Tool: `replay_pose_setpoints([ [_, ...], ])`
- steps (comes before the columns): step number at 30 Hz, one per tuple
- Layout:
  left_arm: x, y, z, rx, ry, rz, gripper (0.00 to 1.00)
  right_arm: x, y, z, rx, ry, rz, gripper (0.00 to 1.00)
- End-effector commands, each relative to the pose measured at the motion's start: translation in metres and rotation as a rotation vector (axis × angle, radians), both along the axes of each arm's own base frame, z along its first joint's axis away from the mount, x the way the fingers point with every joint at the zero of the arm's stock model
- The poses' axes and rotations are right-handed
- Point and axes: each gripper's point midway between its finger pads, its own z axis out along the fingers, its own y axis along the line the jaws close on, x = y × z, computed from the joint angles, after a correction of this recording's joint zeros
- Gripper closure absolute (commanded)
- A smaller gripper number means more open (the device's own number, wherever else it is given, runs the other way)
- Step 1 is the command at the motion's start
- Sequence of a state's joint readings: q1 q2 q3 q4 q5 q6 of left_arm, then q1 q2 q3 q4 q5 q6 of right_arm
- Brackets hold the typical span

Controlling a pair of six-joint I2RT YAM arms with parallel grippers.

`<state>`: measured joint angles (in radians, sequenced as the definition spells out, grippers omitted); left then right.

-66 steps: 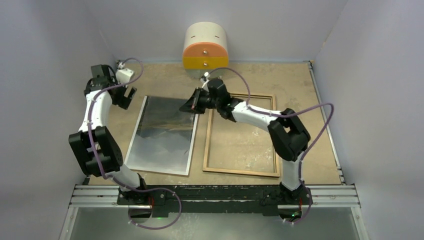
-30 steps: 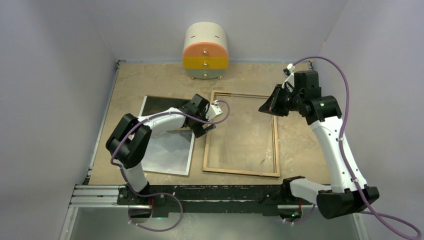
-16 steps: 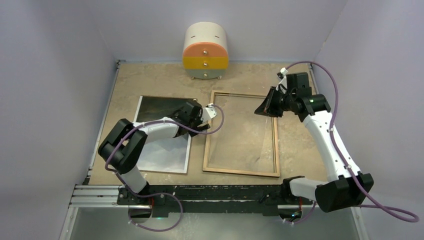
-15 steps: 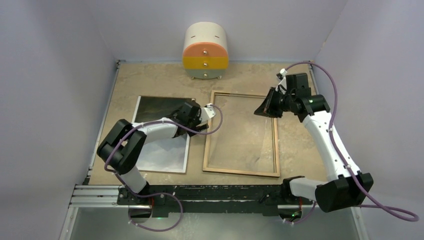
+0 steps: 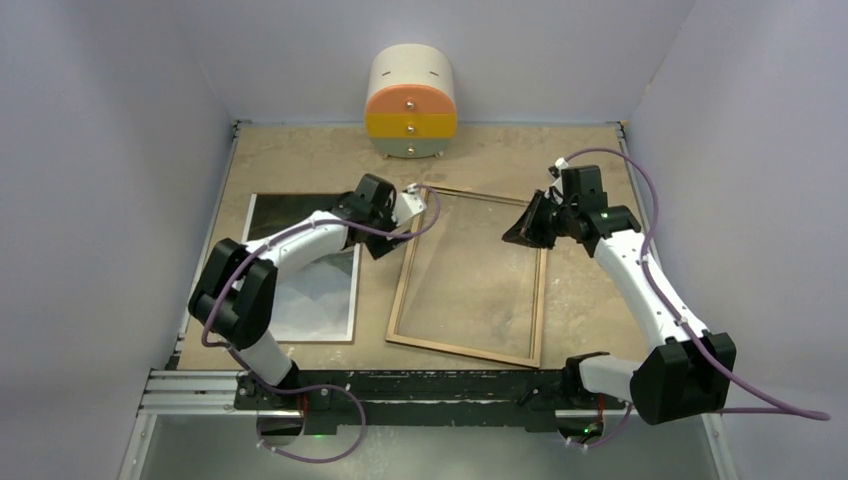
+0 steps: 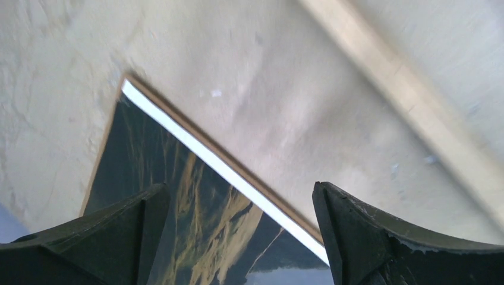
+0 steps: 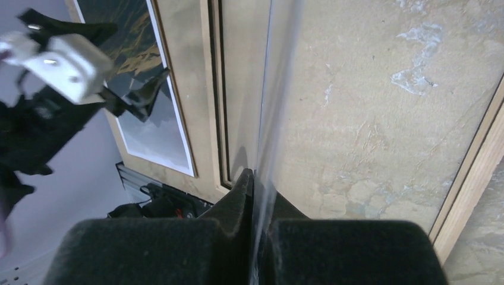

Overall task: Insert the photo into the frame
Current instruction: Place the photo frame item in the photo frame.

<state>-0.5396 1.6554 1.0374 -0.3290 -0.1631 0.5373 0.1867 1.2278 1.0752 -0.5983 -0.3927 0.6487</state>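
**Q:** Right claw, state?
**A:** The right gripper [image 7: 255, 176] has its fingers pressed together. They pinch the edge of a thin clear glass pane [image 7: 268, 89], which shows edge-on in the right wrist view. The pinch point is inside the large rectangular picture frame with light wood-coloured rails [image 5: 461, 351], close to its right rail and towards the far end.

**Q:** Left claw?
**A:** The left gripper [image 6: 238, 190] has its fingers spread wide, with nothing between them. It is held just outside the frame's far-left corner, over the strip between frame and print. It does not touch the surface.

**Q:** Location of the print?
**A:** The large glossy rectangular photo of a dusky mountain landscape with a narrow white edge [image 5: 300, 270] lies flat, picture side up. It is just left of the frame, apart from it and not inside it. In the left wrist view, one corner of it lies below the spread fingers.

**Q:** The frame itself?
**A:** It is wood side up and skewed on the sandy-brown tabletop [image 5: 300, 160], with its near end angled towards the photo. Whether its right rail is lifted, cannot tell.

**Q:** Anything further out?
**A:** A small round-topped drawer chest in cream, orange and yellow [image 5: 410, 100] stands beyond the frame's far-left corner, apart from it.
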Motion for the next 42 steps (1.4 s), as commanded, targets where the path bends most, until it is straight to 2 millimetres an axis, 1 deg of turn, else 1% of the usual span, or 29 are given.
replay_pose_setpoints([
  [1, -0.017, -0.053, 0.031, -0.265, 0.162, -0.015, 0.03, 0.001, 0.011, 0.014, 0.060, -0.056, 0.010, 1.00],
  [2, -0.020, -0.058, 0.033, -0.293, 0.172, -0.022, 0.03, -0.001, 0.013, 0.013, 0.065, -0.055, 0.017, 1.00],
  [4, -0.017, -0.061, 0.033, -0.316, 0.159, -0.017, 0.03, -0.003, 0.017, 0.009, 0.066, -0.043, 0.035, 1.00],
  [6, -0.014, -0.057, 0.029, -0.287, 0.156, 0.005, 0.04, -0.005, 0.020, 0.002, 0.059, -0.031, 0.051, 1.00],
  [8, -0.010, -0.047, 0.025, -0.248, 0.149, 0.030, 0.04, -0.003, 0.020, 0.001, 0.055, -0.032, 0.054, 1.00],
  [10, -0.006, -0.036, 0.024, -0.223, 0.127, 0.047, 0.05, 0.002, 0.022, 0.007, 0.060, -0.045, 0.059, 1.00],
  [14, 0.002, -0.010, 0.031, -0.240, 0.136, 0.105, 0.04, 0.009, 0.028, 0.036, 0.092, -0.088, 0.089, 1.00],
  [17, 0.010, 0.010, 0.045, -0.292, 0.186, 0.159, 0.04, 0.012, 0.033, 0.057, 0.120, -0.114, 0.101, 1.00],
  [19, 0.015, 0.023, 0.055, -0.308, 0.167, 0.186, 0.04, 0.013, 0.045, 0.070, 0.173, -0.129, 0.121, 1.00],
  [20, 0.018, 0.029, 0.060, -0.319, 0.150, 0.196, 0.04, 0.013, 0.052, 0.072, 0.185, -0.125, 0.134, 1.00],
  [24, 0.024, 0.050, 0.075, -0.338, 0.118, 0.233, 0.04, 0.007, 0.092, 0.074, 0.190, -0.095, 0.217, 1.00],
  [27, 0.022, 0.062, 0.083, -0.333, 0.118, 0.253, 0.04, 0.006, 0.111, 0.082, 0.234, -0.097, 0.253, 1.00],
  [30, 0.023, 0.070, 0.095, -0.339, 0.087, 0.260, 0.04, 0.005, 0.119, 0.098, 0.278, -0.104, 0.289, 1.00],
  [31, 0.023, 0.072, 0.098, -0.336, 0.081, 0.264, 0.04, 0.001, 0.121, 0.106, 0.301, -0.100, 0.302, 1.00],
  [33, 0.022, 0.075, 0.103, -0.327, 0.073, 0.269, 0.04, 0.002, 0.123, 0.127, 0.336, -0.142, 0.308, 1.00],
  [34, 0.022, 0.077, 0.105, -0.324, 0.066, 0.271, 0.04, 0.002, 0.124, 0.132, 0.345, -0.150, 0.312, 1.00],
  [35, 0.022, 0.078, 0.106, -0.320, 0.060, 0.273, 0.04, 0.001, 0.125, 0.133, 0.352, -0.147, 0.314, 1.00],
  [38, 0.023, 0.083, 0.109, -0.301, 0.032, 0.279, 0.04, 0.001, 0.124, 0.129, 0.383, -0.113, 0.312, 1.00],
  [40, 0.022, 0.086, 0.109, -0.296, 0.028, 0.286, 0.04, 0.002, 0.124, 0.132, 0.415, -0.114, 0.311, 1.00],
  [41, 0.020, 0.087, 0.108, -0.294, 0.033, 0.287, 0.04, 0.001, 0.124, 0.131, 0.417, -0.109, 0.310, 1.00],
  [42, 0.019, 0.087, 0.106, -0.293, 0.035, 0.286, 0.04, 0.000, 0.124, 0.125, 0.414, -0.097, 0.309, 1.00],
])
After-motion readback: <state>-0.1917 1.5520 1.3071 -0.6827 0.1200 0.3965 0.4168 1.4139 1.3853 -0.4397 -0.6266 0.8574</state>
